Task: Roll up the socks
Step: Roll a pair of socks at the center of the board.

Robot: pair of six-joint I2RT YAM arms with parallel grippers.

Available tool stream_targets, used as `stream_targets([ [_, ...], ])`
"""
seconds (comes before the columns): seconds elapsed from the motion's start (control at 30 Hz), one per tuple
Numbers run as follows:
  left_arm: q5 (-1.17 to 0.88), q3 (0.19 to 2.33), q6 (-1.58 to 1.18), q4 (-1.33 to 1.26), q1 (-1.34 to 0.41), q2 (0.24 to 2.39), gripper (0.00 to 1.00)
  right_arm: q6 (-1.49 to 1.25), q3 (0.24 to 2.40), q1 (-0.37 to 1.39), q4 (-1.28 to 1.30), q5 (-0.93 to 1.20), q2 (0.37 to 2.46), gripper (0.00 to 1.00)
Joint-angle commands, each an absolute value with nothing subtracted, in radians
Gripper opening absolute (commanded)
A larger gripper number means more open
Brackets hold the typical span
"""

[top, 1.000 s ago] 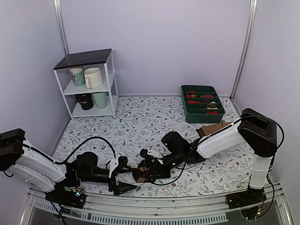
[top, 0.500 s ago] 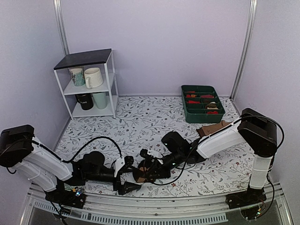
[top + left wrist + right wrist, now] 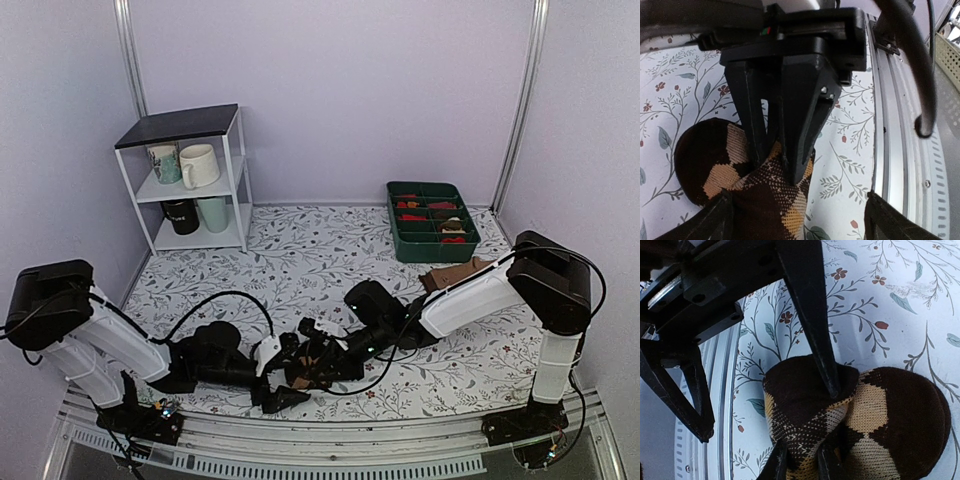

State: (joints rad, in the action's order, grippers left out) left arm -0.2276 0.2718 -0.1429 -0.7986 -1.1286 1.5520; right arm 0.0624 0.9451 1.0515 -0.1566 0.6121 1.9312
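Socks (image 3: pixel 880 415) lie bunched on the floral table (image 3: pixel 320 260), pinched by the right gripper (image 3: pixel 800 462), with the left gripper (image 3: pixel 800 220) spread wide around them.

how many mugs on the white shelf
4: patterned ceramic mug and cream mug on the middle tier, black mug and pale green mug below them; others may hide behind.

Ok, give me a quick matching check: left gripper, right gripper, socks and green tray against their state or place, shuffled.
1. left gripper
2. right gripper
3. socks
4. green tray

A. far right part of the table
B. shut on knit fabric
C. open wide
D. bunched between the two grippers, near the front edge

Pairs: 1-C, 2-B, 3-D, 4-A
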Motion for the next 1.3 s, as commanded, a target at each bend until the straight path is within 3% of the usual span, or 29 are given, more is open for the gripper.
stream_targets([
  [0.0, -0.280, 0.282, -0.182, -0.746, -1.131, 1.604, 0.89, 0.054, 0.890, 1.063, 0.061, 0.535, 2.026, 0.14],
  [0.23, -0.330, 0.333, -0.194, -0.714, -1.130, 1.681, 0.78, 0.056, 0.899, 1.063, 0.074, 0.540, 2.024, 0.14],
  [0.4, -0.385, 0.345, -0.201, -0.701, -1.130, 1.706, 0.57, 0.047, 0.901, 1.063, 0.077, 0.565, 2.018, 0.14],
  [0.77, -0.462, 0.331, -0.216, -0.690, -1.113, 1.711, 0.26, 0.023, 0.911, 1.046, 0.069, 0.554, 2.051, 0.14],
  [0.9, -0.510, 0.337, -0.220, -0.677, -1.095, 1.723, 0.26, 0.016, 0.915, 1.030, 0.066, 0.551, 2.052, 0.14],
  [1.07, -0.497, 0.301, -0.212, -0.678, -1.093, 1.664, 0.48, 0.018, 0.918, 1.022, 0.071, 0.551, 2.064, 0.14],
  [1.27, -0.496, 0.301, -0.228, -0.657, -1.094, 1.664, 0.55, 0.013, 0.922, 1.012, 0.075, 0.534, 2.066, 0.14],
])
